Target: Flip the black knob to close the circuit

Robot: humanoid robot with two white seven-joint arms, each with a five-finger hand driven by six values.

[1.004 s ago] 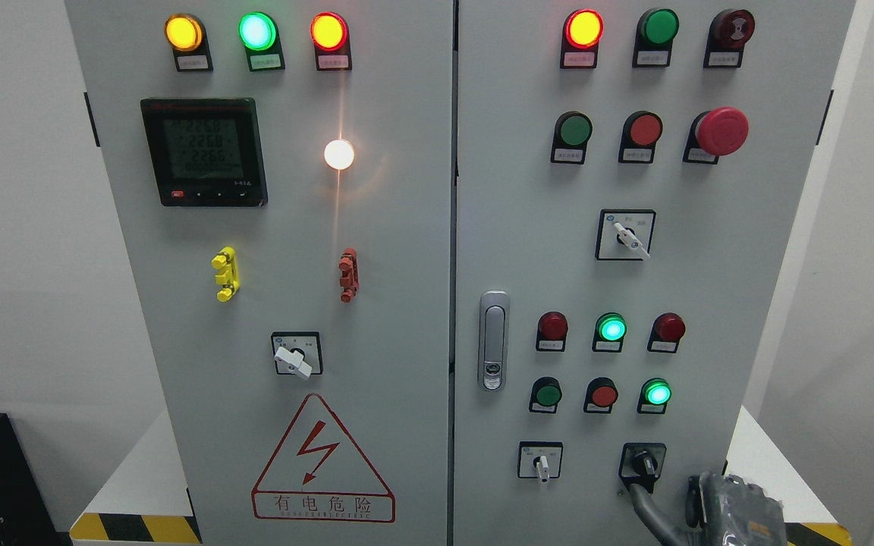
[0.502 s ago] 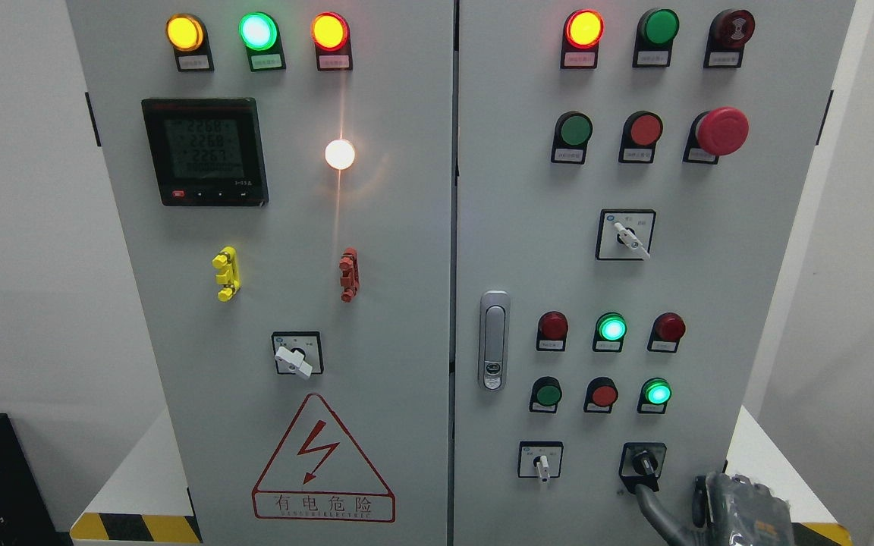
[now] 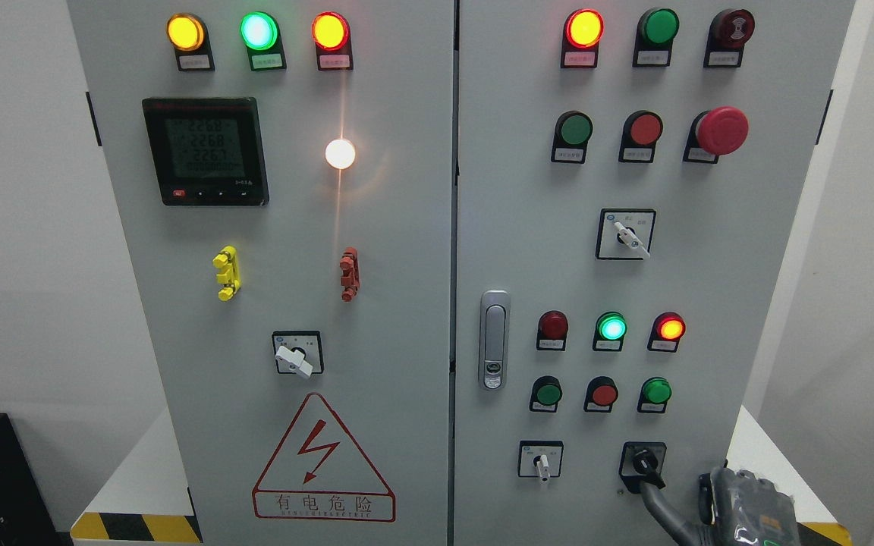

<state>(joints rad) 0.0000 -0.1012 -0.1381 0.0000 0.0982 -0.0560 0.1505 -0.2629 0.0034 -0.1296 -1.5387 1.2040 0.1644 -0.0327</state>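
My right hand (image 3: 740,504) has a finger (image 3: 661,500) touching the black knob (image 3: 643,461), grip unclear at the frame edge; the red lamp (image 3: 669,328) glows, so probably flipped, release left.

The right hand (image 3: 744,504) was built of dark grey, slightly glossy segments with blocky, angular housings. One long, slim grey finger (image 3: 661,504) was rounded along its length. A small green mark and an orange mark showed on the hand's lower casing.
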